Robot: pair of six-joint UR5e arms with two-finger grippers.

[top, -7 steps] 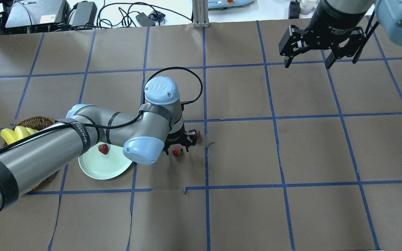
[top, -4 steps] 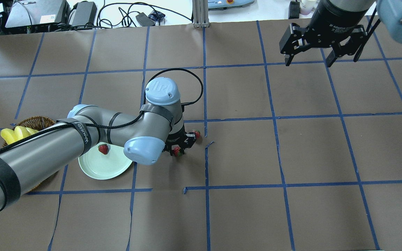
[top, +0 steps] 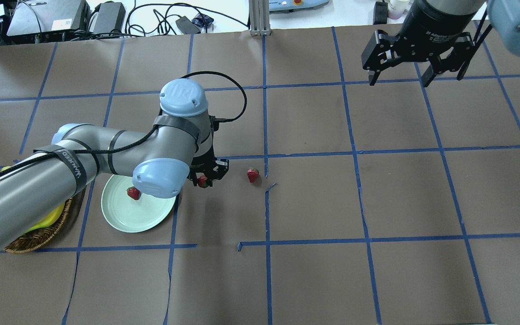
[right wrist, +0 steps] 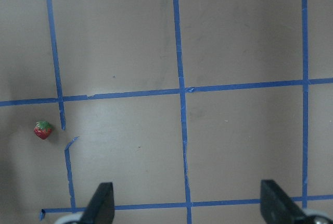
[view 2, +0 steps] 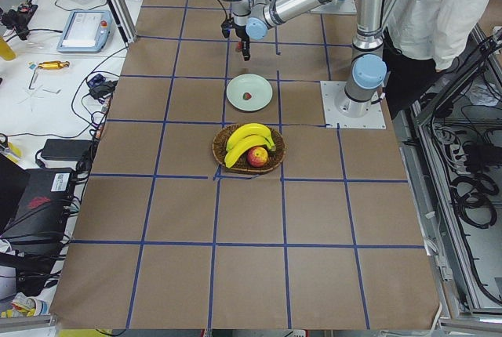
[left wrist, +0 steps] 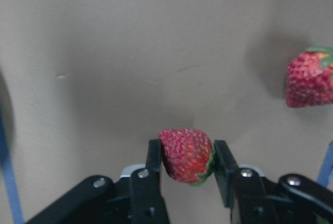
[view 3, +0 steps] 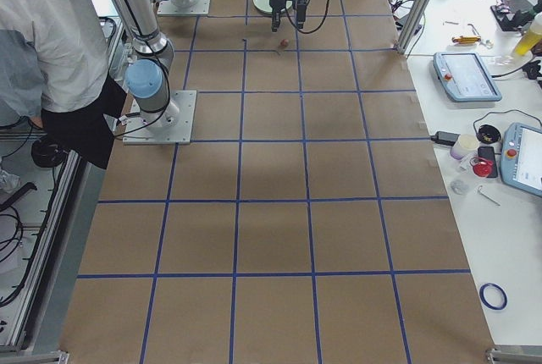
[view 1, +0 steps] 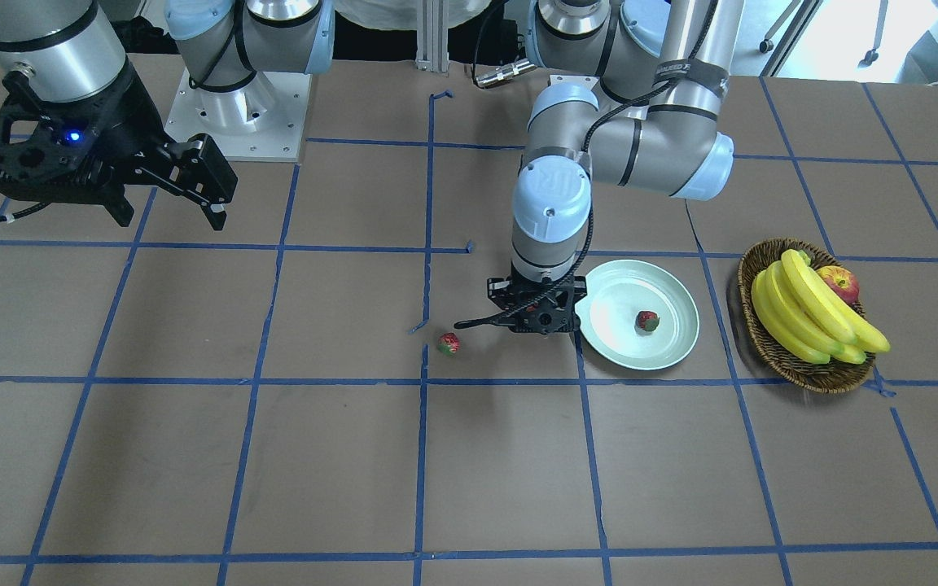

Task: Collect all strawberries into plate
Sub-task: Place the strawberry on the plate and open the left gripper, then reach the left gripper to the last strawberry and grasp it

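My left gripper is shut on a strawberry, held just above the table a little right of the plate in the overhead view. That held berry shows red under the left gripper. A second strawberry lies on the pale mint plate. The third strawberry lies on the brown table to the right of the gripper, also in the wrist view. My right gripper hangs open and empty over the far right of the table.
A wicker basket with bananas and an apple stands just beyond the plate, partly under my left arm in the overhead view. Cables and boxes lie past the table's far edge. A person stands by the robot's base.
My left gripper closed on the strawberry, lifted it and carried it left toward the plate, uncovering the berry left on the table. The right arm barely moved.
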